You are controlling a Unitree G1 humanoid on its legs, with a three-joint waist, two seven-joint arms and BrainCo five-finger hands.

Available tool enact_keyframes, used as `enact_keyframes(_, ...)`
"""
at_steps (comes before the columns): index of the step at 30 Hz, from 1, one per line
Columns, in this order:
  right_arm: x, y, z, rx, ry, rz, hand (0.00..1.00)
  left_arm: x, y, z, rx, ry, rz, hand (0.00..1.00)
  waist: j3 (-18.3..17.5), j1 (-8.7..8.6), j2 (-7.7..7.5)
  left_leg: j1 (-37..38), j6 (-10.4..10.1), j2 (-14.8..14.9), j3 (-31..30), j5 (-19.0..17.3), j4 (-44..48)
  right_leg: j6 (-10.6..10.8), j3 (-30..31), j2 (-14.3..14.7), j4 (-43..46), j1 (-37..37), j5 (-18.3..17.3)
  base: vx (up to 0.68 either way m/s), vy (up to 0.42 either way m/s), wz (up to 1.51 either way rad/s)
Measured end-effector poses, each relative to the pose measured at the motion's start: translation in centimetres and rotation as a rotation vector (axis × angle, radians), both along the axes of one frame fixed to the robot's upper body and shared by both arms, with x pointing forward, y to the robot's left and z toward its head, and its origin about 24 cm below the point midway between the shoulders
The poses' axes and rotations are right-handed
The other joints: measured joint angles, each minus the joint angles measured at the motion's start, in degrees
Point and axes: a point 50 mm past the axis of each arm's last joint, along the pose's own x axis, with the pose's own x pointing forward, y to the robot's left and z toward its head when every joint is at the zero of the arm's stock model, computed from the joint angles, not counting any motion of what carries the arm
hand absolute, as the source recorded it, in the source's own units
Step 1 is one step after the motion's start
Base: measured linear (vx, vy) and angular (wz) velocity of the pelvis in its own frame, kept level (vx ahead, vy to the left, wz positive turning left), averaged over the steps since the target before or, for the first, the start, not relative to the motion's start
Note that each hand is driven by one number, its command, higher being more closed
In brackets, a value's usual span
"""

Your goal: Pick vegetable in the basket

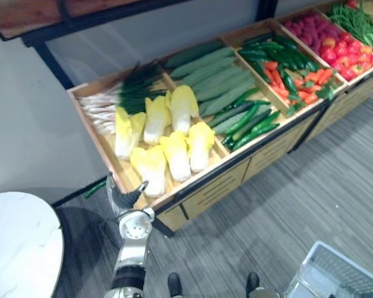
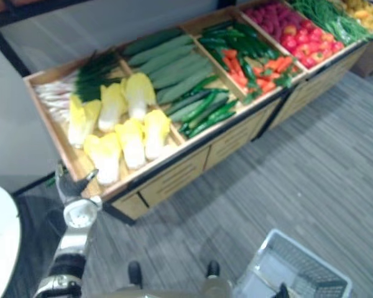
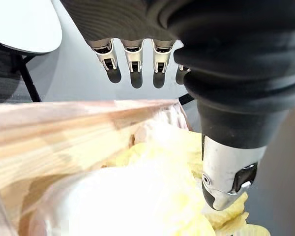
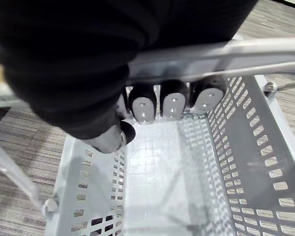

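Left hand (image 1: 129,197) is at the front left corner of the wooden produce bin (image 1: 205,192), poised over the nearest napa cabbage (image 1: 150,167). Its fingers (image 3: 132,51) are straight and spread with the thumb apart, gripping nothing. Contact with the cabbage: cannot tell.

Right hand (image 4: 172,101) is low on the robot's right, fingers curled round the handle (image 4: 236,51) of the grey plastic basket (image 2: 298,257). The basket is bare inside.

Judgement: early stage. The hand is at the bin, but grasp, lift, carry and drop into the basket are all to do.
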Motion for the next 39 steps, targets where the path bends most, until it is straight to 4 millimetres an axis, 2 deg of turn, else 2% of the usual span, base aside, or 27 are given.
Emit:
enact_keyframes(6,2.5,0.2,0.5,-0.011,-0.047,0.072,1.0,1.9,-0.1,1.8,0.008,-0.064,0.021,0.0,2.7,-0.1,-0.09,-0.7,0.0,0.1,1.8,0.0,0.0,-0.2,1.6,0.1,0.0,-2.0,0.5,0.01,-0.002,-0.14)
enact_keyframes(13,4.0,0.9,0.6,-0.011,-0.073,0.127,1.0,2.4,-0.2,2.4,0.011,-0.071,0.036,0.0,4.9,-0.1,-1.22,-1.0,0.0,0.0,2.8,0.0,0.0,-0.3,2.3,0.1,-0.3,-2.8,1.1,0.01,0.001,-0.06)
enact_keyframes(21,5.6,1.6,1.0,-0.019,-0.124,0.189,1.0,2.1,0.2,1.7,0.014,-0.04,0.079,0.0,6.9,-0.01,-2.48,-1.1,0.0,-0.1,4.7,0.0,0.0,-0.3,4.4,0.2,-1.4,-3.9,2.5,0.0,0.002,-0.13)
enact_keyframes(26,5.9,1.6,1.1,-0.026,-0.14,0.189,1.0,2.2,0.1,1.6,0.047,-0.015,0.081,0.0,7.8,-0.02,-2.49,-1.2,0.0,-0.1,5.0,0.0,-0.1,-0.2,4.8,0.2,-1.9,-4.0,3.0,0.0,0.001,-0.04)
enact_keyframes(30,6.2,1.7,1.2,-0.026,-0.149,0.195,1.0,2.0,0.2,0.7,0.051,0.036,0.088,0.0,8.0,0.03,-2.62,-1.4,0.0,-0.2,6.1,0.0,-0.1,-0.2,5.6,0.2,-1.8,-4.8,3.0,0.0,0.002,-0.1)
enact_keyframes(32,6.7,1.8,1.4,-0.027,-0.161,0.202,1.0,2.3,0.0,0.8,0.076,0.05,0.078,0.0,9.1,-0.04,-2.72,-1.4,0.0,-0.1,6.4,0.0,0.0,-0.3,6.1,0.4,-1.9,-5.0,3.1,-0.01,-0.003,-0.1)
enact_keyframes(39,7.5,1.8,1.7,-0.038,-0.173,0.241,1.0,2.9,0.4,0.6,0.148,0.106,0.096,0.0,9.4,0.02,-2.68,-1.1,0.0,0.0,8.7,0.0,-0.1,-0.4,8.2,0.6,-1.8,-6.3,3.7,0.01,-0.002,-0.16)
